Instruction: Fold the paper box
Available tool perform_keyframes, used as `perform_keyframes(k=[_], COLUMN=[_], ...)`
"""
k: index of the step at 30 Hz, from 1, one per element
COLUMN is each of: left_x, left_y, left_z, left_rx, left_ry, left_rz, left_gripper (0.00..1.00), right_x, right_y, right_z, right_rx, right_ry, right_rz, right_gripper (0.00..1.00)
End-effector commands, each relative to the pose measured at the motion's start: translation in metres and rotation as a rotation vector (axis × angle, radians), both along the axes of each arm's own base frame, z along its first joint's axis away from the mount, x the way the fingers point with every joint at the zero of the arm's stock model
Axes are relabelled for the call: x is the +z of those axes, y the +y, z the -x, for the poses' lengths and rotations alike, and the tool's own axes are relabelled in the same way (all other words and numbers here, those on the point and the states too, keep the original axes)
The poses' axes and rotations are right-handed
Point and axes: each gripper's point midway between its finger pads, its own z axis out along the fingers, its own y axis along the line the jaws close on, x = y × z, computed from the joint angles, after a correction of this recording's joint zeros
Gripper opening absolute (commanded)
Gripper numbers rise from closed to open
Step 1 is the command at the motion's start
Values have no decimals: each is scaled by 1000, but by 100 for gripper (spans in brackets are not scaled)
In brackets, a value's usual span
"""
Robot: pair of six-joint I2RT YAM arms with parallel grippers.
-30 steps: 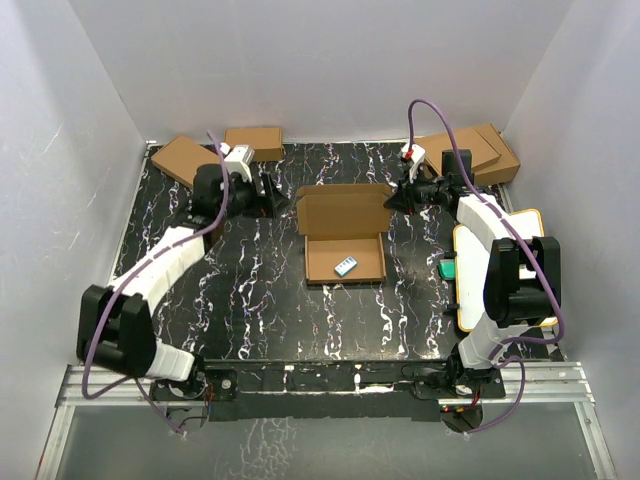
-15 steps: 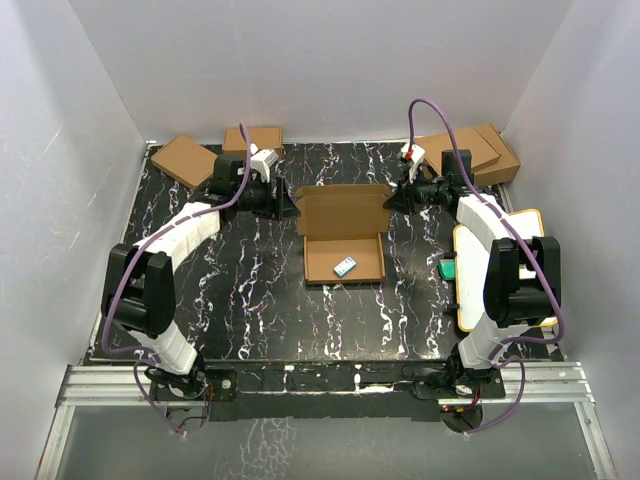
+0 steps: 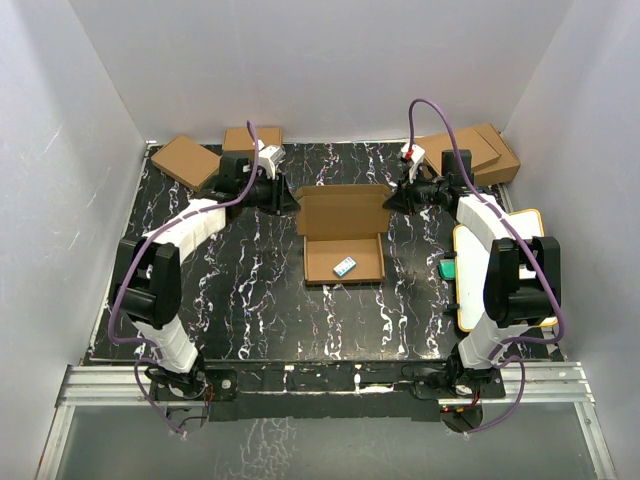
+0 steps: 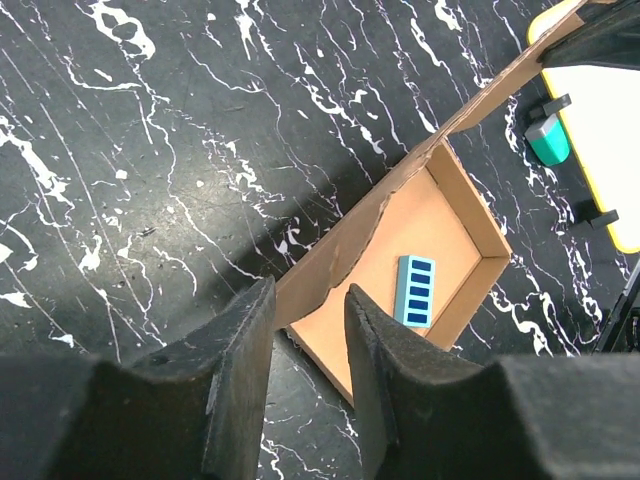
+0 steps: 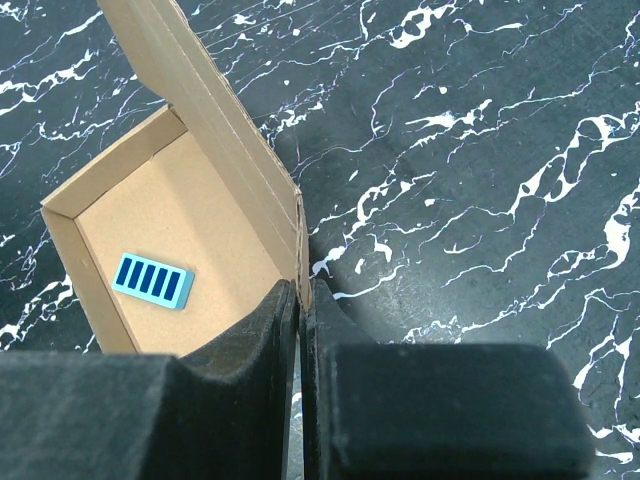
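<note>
Paper box (image 3: 345, 258) sits mid-tabletop (image 3: 250, 300), lid (image 3: 345, 208) raised at its 12 o'clock side. Right tool (image 5: 302, 292) is clenched on the lid's 3 o'clock edge; left tool (image 4: 308, 290) stands parted astride the 9 o'clock edge. A one-sided pull could twist or crease the lid

The left arm (image 3: 190, 225) has swung in from the left side of the desk (image 3: 250, 310) toward its far middle, and its elbow now sits closer to the centre. Its jaws, wide apart a second ago, have narrowed. They now straddle the left edge of the upright lid of the paper box (image 3: 345, 212).
</note>
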Motion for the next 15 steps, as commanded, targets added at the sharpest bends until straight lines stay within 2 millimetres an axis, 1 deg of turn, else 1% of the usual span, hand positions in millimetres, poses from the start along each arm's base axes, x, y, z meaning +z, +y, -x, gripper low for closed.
perform_keyframes(k=[1, 6, 8, 13, 14, 15], left_x=[20, 22, 22, 22, 23, 24], left_y=[-13, -18, -19, -21, -21, -21], left_z=[-4, -5, -5, -5, -5, -6], left_rx=[-38, -44, -44, -39, -34, -24], left_ry=[-65, -72, -71, -76, -81, -89], left_rz=[34, 43, 42, 35, 32, 27], left_gripper=[31, 29, 23, 3, 0, 0], right_x=[25, 26, 26, 27, 28, 28], right_y=[4, 4, 4, 5, 5, 5], right_z=[-9, -8, -8, -8, -8, -9], right_rx=[33, 33, 33, 33, 33, 28], right_ry=[-108, -106, -108, -107, -106, -106], right_rz=[-26, -27, -27, -30, -32, -34], right_gripper=[8, 8, 8, 8, 8, 8])
